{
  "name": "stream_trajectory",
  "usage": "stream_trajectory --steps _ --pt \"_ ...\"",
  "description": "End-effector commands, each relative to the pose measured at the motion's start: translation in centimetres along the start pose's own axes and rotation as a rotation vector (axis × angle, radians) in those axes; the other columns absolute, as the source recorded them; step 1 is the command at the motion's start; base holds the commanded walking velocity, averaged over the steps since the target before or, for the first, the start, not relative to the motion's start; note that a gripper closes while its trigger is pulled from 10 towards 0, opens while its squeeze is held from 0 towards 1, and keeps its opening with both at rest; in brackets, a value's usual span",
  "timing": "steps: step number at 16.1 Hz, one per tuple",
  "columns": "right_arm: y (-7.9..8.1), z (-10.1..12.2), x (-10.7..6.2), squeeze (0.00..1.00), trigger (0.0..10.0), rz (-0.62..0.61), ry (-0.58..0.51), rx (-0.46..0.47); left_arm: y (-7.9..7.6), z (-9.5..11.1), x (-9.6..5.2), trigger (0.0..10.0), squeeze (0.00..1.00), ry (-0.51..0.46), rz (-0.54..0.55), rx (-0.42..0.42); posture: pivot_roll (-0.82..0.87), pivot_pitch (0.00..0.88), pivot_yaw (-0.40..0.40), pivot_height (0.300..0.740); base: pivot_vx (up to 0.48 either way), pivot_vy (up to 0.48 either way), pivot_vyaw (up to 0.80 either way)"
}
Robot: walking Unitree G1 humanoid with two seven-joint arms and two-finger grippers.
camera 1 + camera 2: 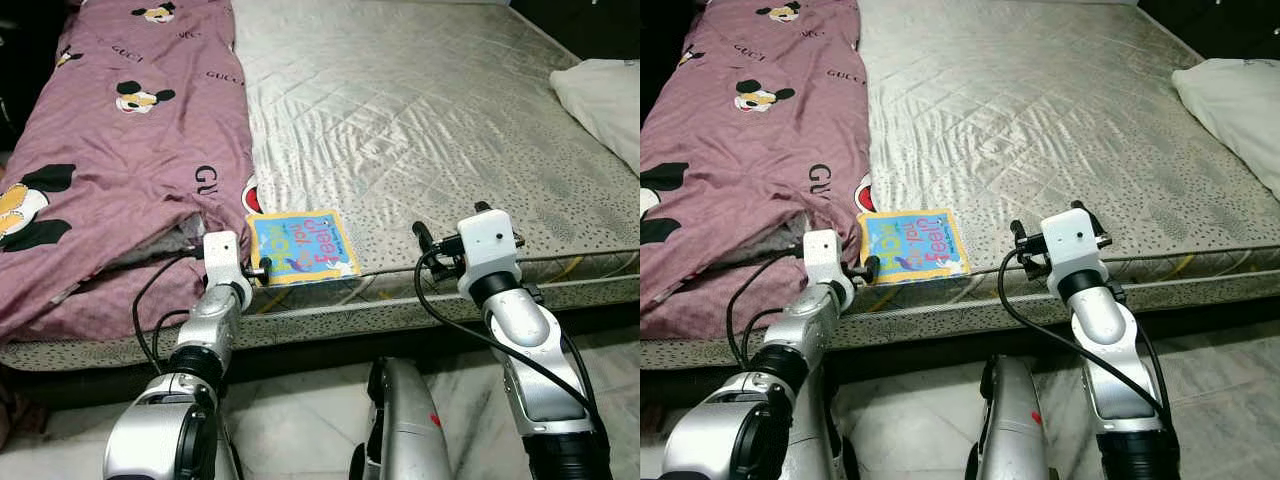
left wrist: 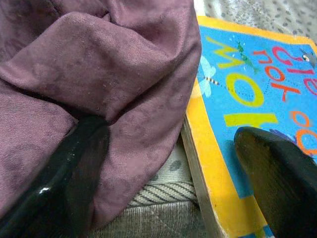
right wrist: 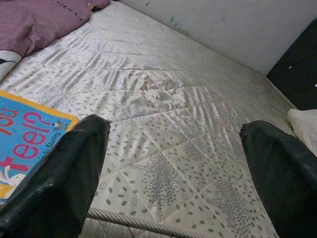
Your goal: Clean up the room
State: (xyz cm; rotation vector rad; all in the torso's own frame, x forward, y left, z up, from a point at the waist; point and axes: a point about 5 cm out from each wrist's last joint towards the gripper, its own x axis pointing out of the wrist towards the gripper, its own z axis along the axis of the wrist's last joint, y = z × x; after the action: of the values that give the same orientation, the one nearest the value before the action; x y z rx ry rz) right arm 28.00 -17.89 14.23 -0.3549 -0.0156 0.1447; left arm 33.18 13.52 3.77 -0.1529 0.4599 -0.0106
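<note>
A blue children's book with a yellow border (image 1: 302, 246) lies flat at the near edge of the mattress (image 1: 420, 120). A purple cartoon-print blanket (image 1: 120, 150) lies right beside it, covering the bed's left side. My left gripper (image 1: 255, 268) is at the mattress edge by the book's left corner. In the left wrist view it (image 2: 168, 134) is open, one finger (image 2: 74, 168) against the blanket fold and the other (image 2: 277, 173) over the book's cover (image 2: 247, 99). My right gripper (image 3: 176, 130) hovers open over bare mattress, to the right of the book (image 3: 25, 144).
A white pillow (image 1: 605, 100) lies at the bed's far right. The mattress's front edge (image 1: 400, 300) runs across in front of me, with pale marble floor (image 1: 300, 420) below it. A pale wall stands behind the bed.
</note>
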Motion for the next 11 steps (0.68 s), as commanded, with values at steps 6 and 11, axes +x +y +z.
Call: stream_trajectory --steps 6,11 --pt "-0.4 0.2 0.1 0.0 10.0 -0.015 -0.01 -0.003 2.6 2.7 -0.8 10.0 0.0 -0.214 0.162 -0.052 -0.25 0.0 -0.074 0.535 0.0 0.0 0.0" --pt "-0.7 0.3 0.6 0.0 10.0 -0.024 -0.018 -0.003 -1.2 4.5 -2.7 10.0 0.0 -0.398 0.006 -0.012 -0.24 0.0 -0.072 0.535 0.0 0.0 0.0"
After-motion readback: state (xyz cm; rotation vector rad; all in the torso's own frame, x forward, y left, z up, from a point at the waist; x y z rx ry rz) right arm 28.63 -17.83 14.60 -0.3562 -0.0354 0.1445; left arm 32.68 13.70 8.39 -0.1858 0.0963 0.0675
